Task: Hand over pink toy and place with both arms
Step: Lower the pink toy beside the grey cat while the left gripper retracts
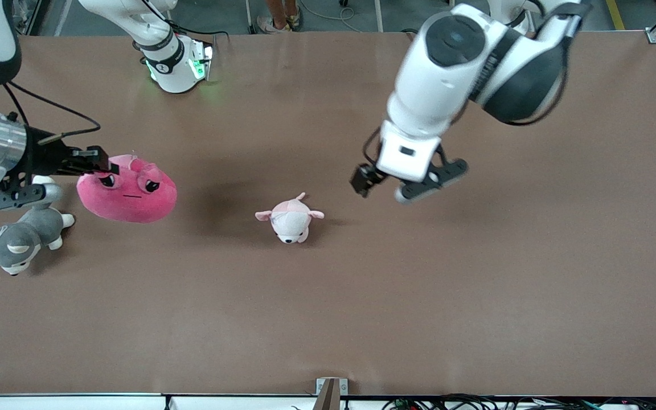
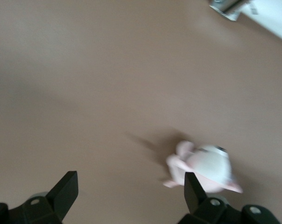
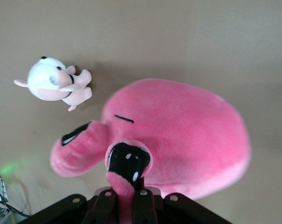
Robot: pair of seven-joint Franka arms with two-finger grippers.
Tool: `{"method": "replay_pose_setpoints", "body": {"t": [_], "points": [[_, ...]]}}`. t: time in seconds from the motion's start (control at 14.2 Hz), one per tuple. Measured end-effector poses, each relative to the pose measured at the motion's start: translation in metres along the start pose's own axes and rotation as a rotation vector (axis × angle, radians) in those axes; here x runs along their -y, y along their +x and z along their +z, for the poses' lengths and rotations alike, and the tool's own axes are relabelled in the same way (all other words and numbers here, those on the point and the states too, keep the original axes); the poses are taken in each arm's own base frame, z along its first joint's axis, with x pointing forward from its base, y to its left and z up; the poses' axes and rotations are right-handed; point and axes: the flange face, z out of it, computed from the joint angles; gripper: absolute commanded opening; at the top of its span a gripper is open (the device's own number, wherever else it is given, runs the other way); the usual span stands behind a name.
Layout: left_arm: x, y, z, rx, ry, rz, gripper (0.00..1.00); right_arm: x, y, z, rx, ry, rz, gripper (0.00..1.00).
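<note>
Front view: right tool (image 1: 113,167) clenching pink toy (image 1: 127,190), face toward camera; left tool (image 1: 402,185) released.

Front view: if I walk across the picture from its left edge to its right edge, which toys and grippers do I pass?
Grey husky plush → right gripper shut on the pink toy → pale pink-and-white plush → open left gripper.

No text, label, brand, number or sign can be read anywhere in these views; the small mark on the robot base (image 1: 177,62) at upper left is illegible.
</note>
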Motion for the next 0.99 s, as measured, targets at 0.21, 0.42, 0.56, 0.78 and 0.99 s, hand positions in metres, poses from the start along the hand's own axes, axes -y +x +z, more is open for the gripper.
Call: {"method": "replay_pose_setpoints", "body": {"t": [0.21, 0.42, 0.56, 0.78, 0.99], "points": [[0.060, 0.069, 0.000, -0.034, 0.095, 0.065, 1.00, -0.060, 0.017, 0.028, 0.050, 0.030, -0.021, 0.00], [0.102, 0.108, -0.006, -0.032, 0.124, 0.117, 1.00, -0.100, 0.031, 0.059, 0.094, 0.058, -0.072, 0.00], [0.128, 0.125, -0.015, -0.021, 0.142, 0.140, 1.00, -0.113, 0.038, 0.074, 0.110, 0.078, -0.088, 0.00], [0.169, 0.146, -0.047, -0.038, 0.144, 0.221, 1.00, -0.120, 0.047, 0.093, 0.124, 0.097, -0.099, 0.01], [0.215, 0.161, -0.080, -0.041, 0.159, 0.329, 1.00, -0.121, 0.053, 0.107, 0.128, 0.137, -0.114, 0.01]]}}
